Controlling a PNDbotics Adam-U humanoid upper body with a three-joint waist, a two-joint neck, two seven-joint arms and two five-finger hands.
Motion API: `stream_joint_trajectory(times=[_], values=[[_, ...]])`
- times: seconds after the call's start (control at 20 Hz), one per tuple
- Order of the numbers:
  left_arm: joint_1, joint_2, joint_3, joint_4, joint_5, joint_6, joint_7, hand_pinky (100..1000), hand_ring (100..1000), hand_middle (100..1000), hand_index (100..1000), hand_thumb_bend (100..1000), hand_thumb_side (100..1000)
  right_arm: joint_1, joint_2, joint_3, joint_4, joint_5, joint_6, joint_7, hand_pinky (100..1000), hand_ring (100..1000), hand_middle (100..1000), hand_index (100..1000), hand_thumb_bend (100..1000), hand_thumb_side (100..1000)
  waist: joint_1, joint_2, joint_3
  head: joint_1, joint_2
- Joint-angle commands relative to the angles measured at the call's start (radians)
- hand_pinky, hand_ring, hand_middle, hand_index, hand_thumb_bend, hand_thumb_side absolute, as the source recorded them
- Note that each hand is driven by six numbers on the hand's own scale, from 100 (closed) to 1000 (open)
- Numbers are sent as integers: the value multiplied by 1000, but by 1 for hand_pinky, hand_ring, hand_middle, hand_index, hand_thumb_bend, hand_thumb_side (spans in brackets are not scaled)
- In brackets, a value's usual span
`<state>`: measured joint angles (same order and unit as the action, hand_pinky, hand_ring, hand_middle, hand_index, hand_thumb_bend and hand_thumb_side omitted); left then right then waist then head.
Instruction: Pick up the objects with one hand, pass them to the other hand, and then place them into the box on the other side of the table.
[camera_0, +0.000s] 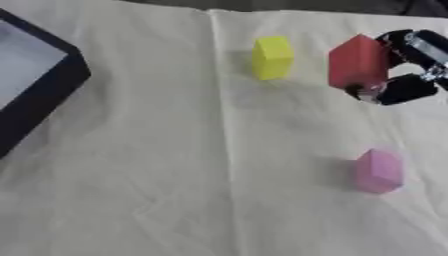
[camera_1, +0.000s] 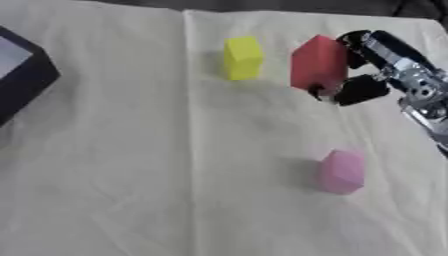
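A red block (camera_1: 317, 64) is held above the far right of the cloth-covered table. My right hand (camera_1: 378, 67) comes in from the right, with fingers and thumb curled round the block's right side. A yellow block (camera_1: 242, 57) stands upright just left of the red one, apart from it. A pink block (camera_1: 340, 171) sits nearer to me on the right, untouched. The dark box (camera_0: 39, 95) with a pale inside lies at the left edge, partly cut off. My left hand shows in neither view.
A cream cloth (camera_0: 175, 175) with a lengthwise fold line covers the table. Its far edge meets a dark strip at the top.
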<state>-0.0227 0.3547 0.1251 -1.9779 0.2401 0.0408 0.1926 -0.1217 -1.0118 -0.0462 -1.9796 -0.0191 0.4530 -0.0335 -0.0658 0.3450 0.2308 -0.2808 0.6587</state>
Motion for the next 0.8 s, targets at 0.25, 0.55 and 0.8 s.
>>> stream_joint_trajectory(times=[0.25, 0.55, 0.8], values=[[-15, 107, -16, -22, -43, -45, -8, 873, 735, 829, 788, 818, 407, -4, 57, 55, -20, -11, -32, -114, 721, 658, 366, 453, 448, 100, 8, -48, -13, 10, 26], [-41, 194, -48, -22, -101, -76, -45, 868, 738, 826, 788, 836, 382, -29, 109, 110, -20, -38, -37, -147, 710, 647, 359, 448, 453, 100, 4, -73, -17, 12, 44], [-81, 303, -91, -22, -150, -72, -110, 862, 743, 825, 792, 828, 372, -58, 173, 165, -20, -59, -41, -148, 708, 642, 352, 442, 462, 100, 4, -93, -19, 16, 67]])
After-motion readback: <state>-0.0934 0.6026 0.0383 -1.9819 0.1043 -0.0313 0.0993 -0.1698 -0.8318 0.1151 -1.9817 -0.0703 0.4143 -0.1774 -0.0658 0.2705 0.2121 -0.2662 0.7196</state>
